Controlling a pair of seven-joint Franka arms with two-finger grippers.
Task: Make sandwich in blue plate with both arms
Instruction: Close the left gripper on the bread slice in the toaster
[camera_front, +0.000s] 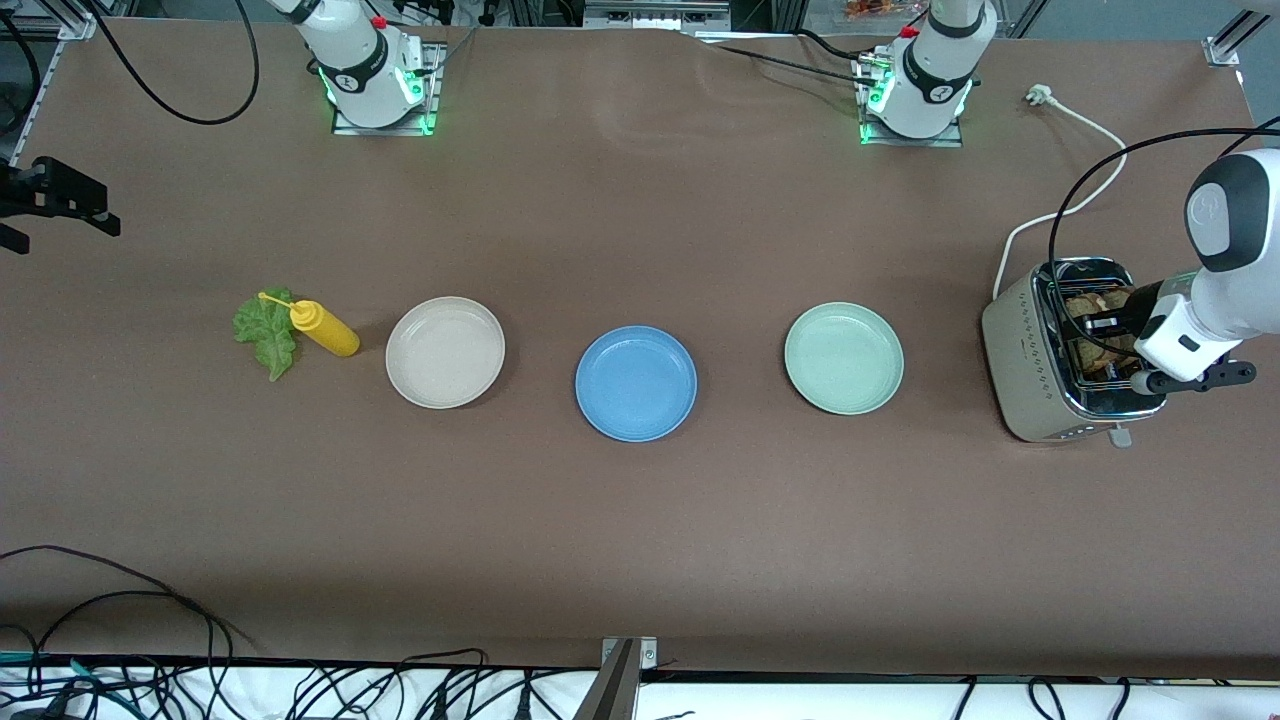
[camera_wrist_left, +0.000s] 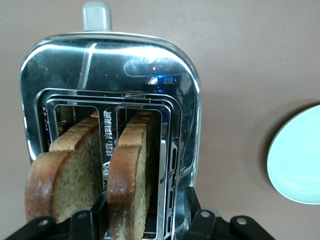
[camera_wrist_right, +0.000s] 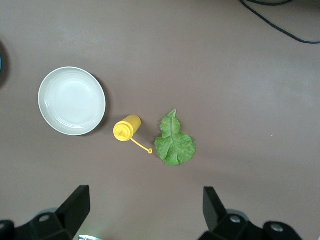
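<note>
While black cables (camera_front: 120, 600) trail along the edge nearest the front camera, the bench (camera_front: 640, 520) spreads out under a plain brown cover, with metal framing at its corners.

Three plates lie in a row across its middle. The blue plate (camera_front: 636, 383) sits slightly nearer the front camera than the other two and holds nothing. The beige plate (camera_front: 445, 352) lies toward the right arm's end, the pale green plate (camera_front: 844, 358) toward the left arm's end. One yellow squeeze bottle (camera_front: 325, 329) lies on its side just beside the beige plate, its nozzle over one lettuce leaf (camera_front: 267, 333).

One silver toaster (camera_front: 1040, 370) stands at the left arm's end of the bench, a white power cord (camera_front: 1075, 205) running from it. Two slices of brown toast (camera_wrist_left: 127, 185) stand upright in its two slots. The left gripper (camera_wrist_left: 145, 220) is down over the toaster, its jaws straddling one slice and closing in on it; a firm grip cannot be told.

The right gripper (camera_wrist_right: 145, 207) hangs high over the bottle and the leaf, jaws spread wide, holding nothing, and waits.

Two arm bases (camera_front: 375, 75) stand along the edge farthest from the camera.
</note>
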